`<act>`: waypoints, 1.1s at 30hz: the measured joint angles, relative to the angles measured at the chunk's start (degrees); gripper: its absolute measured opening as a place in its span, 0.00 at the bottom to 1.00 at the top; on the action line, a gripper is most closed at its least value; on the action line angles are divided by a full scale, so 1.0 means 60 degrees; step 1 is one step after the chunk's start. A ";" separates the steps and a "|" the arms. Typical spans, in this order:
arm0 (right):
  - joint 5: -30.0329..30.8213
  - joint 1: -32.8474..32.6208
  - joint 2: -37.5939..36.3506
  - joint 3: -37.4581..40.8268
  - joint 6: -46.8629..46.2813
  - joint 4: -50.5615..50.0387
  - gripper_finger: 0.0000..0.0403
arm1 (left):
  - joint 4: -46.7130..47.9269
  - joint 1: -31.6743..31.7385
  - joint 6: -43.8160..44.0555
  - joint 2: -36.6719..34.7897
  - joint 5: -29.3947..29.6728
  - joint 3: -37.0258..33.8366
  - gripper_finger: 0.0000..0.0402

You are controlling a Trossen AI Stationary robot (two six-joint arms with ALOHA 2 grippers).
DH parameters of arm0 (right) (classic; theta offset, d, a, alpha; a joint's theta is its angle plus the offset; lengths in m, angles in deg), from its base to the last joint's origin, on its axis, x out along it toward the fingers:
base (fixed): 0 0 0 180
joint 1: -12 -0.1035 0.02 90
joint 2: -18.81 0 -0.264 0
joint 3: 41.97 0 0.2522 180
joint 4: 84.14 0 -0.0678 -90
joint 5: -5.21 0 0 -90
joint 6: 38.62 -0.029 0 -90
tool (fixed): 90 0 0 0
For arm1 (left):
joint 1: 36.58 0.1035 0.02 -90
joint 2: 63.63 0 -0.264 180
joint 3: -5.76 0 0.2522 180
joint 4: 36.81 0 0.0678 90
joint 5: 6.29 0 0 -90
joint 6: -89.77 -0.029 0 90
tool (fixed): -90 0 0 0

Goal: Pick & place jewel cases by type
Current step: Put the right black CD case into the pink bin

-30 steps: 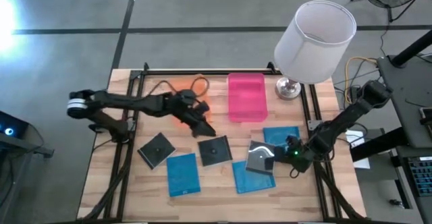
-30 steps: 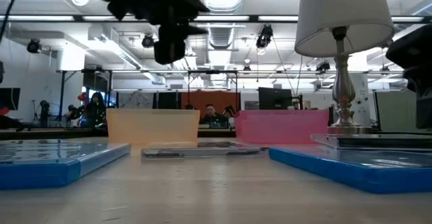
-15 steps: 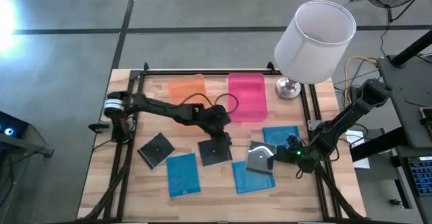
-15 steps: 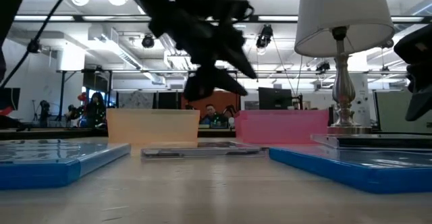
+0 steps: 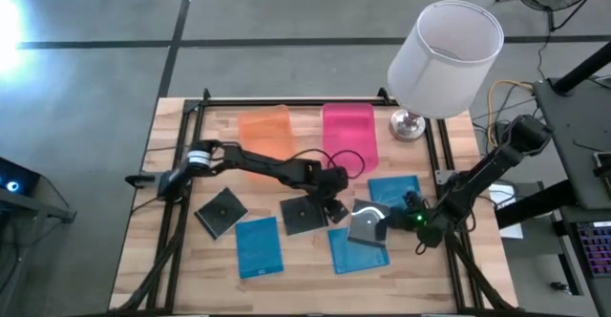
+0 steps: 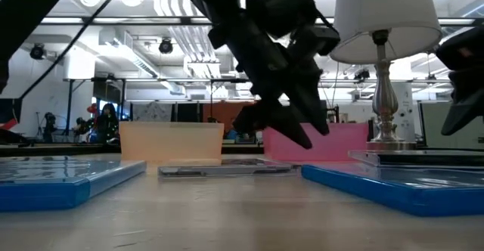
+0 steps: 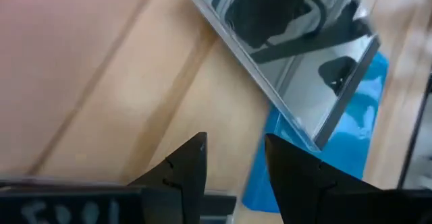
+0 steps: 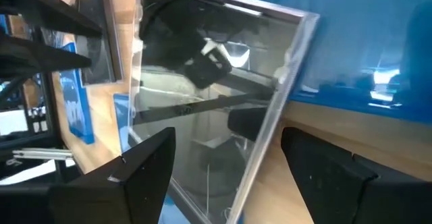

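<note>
A silvery clear jewel case (image 5: 368, 223) lies partly on two blue cases (image 5: 358, 250) (image 5: 396, 193). A third blue case (image 5: 260, 246) and two dark square cases (image 5: 303, 214) (image 5: 221, 212) lie flat on the wood. My left gripper (image 5: 336, 202) (image 7: 233, 153) hovers open, with a narrow gap, between the middle dark case and the silvery case (image 7: 290, 48). My right gripper (image 5: 415, 218) (image 8: 229, 163) is partly open at the silvery case's right edge (image 8: 290, 75). Neither gripper touches anything.
The orange tray (image 5: 264, 131) and the pink tray (image 5: 348, 137) sit side by side at the far edge. A white-shaded lamp (image 5: 444, 45) stands on its metal base (image 5: 409, 123) at the far right corner. Bare wood shows at the table's near edge.
My left arm has swung from over the orange tray toward the table's right and near side. It has come down beside the silvery case. The cases have stayed in place.
</note>
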 joint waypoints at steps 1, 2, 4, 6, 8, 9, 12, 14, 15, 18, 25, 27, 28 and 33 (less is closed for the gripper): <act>0.0055 0.0000 0.0228 -0.0110 -0.0015 0.0010 0.68 | 0.0035 -0.0053 0.0004 0.0088 0.0003 0.0050 0.32; 0.0120 0.0000 0.0456 -0.0224 -0.0054 0.0044 0.68 | 0.0041 -0.0110 0.0007 0.0156 0.0013 0.0094 0.32; 0.0189 0.0000 0.0895 -0.0464 -0.0095 0.0055 0.68 | 0.0007 -0.0193 0.0013 0.0320 0.0042 0.0237 0.32; 0.0310 0.0000 0.1284 -0.0720 -0.0091 0.0067 0.68 | 0.0018 -0.0251 0.0061 0.0418 0.0095 0.0329 0.32; 0.0418 0.0000 0.1533 -0.0921 -0.0122 0.0063 0.67 | -0.0017 -0.0290 0.0071 0.0547 0.0126 0.0451 0.32; 0.0459 0.0000 0.1614 -0.1014 -0.0121 0.0045 0.66 | 0.0003 -0.0299 0.0109 0.0593 0.0162 0.0475 0.32; 0.0438 0.0004 0.1650 -0.1192 -0.0029 0.0006 0.61 | 0.0002 -0.0319 0.0182 0.0675 0.0296 0.0552 0.32; 0.0386 0.0004 0.1676 -0.1280 0.0040 -0.0061 0.56 | -0.0004 -0.0319 0.0186 0.0675 0.0355 0.0570 0.32; 0.0436 0.0000 0.1666 -0.1306 0.0063 -0.0057 0.54 | -0.0025 -0.0319 0.0185 0.0675 0.0392 0.0570 0.32; 0.0487 0.0000 0.1639 -0.1358 0.0092 -0.0068 0.46 | -0.0010 -0.0320 0.0106 0.0675 0.0459 0.0567 0.32; 0.1076 -0.0010 0.1337 -0.1565 0.1078 0.0354 0.28 | -0.0017 -0.0322 0.0034 0.0657 0.0459 0.0567 0.32; 0.1399 -0.0011 0.1283 -0.1688 0.1316 0.0394 0.26 | -0.0059 -0.0322 0.0011 0.0653 0.0463 0.0567 0.32; 0.1557 -0.0010 0.1242 -0.1731 0.1403 0.0399 0.25 | -0.0105 -0.0322 0.0011 0.0643 0.0466 0.0567 0.32; 0.1902 -0.0007 0.1144 -0.1795 0.1419 0.0387 0.22 | -0.0153 -0.0326 -0.0022 0.0453 0.0480 0.0567 0.32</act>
